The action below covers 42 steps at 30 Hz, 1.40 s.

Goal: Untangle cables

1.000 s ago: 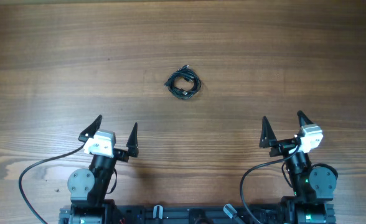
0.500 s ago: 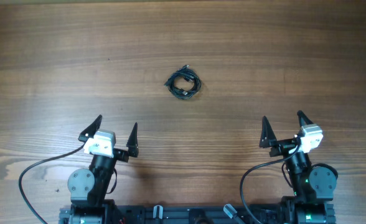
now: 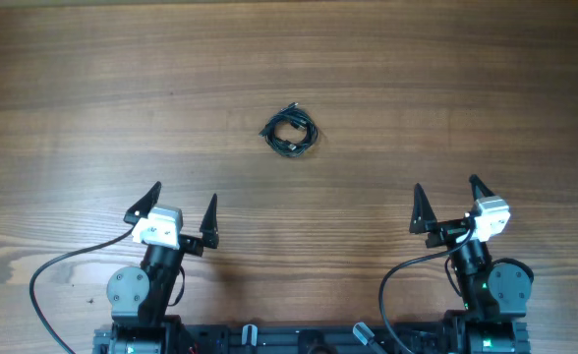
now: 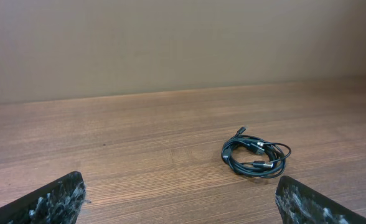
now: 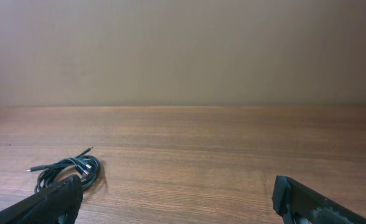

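One small tangle of cables (image 3: 290,132) lies in the middle of the surface (image 3: 466,79), well apart from my left fingers (image 3: 210,214) and right fingers (image 3: 419,211), both spread wide and holding nothing near the front edge. My worry is that the loops sit so tight (from either wrist view I can't tell which strand crosses which) that one pinch could catch several strands, and pulling would only cinch the knot. With nothing pinning them, the cables could also slide across the wood if one arm tugs alone.
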Each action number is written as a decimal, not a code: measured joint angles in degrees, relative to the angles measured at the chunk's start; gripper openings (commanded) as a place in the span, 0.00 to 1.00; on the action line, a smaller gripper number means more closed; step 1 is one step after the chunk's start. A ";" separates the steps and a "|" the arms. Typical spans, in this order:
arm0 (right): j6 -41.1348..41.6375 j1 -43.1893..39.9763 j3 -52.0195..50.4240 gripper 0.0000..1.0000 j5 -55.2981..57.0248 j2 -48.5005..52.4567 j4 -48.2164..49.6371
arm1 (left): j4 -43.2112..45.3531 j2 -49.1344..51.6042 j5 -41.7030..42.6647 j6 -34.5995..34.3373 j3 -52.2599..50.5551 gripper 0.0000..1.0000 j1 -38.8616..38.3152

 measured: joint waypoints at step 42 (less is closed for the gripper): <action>5.53 6.75 75.03 1.00 -17.62 67.30 -66.88 | -10.10 28.33 29.68 -34.18 39.91 1.00 -0.26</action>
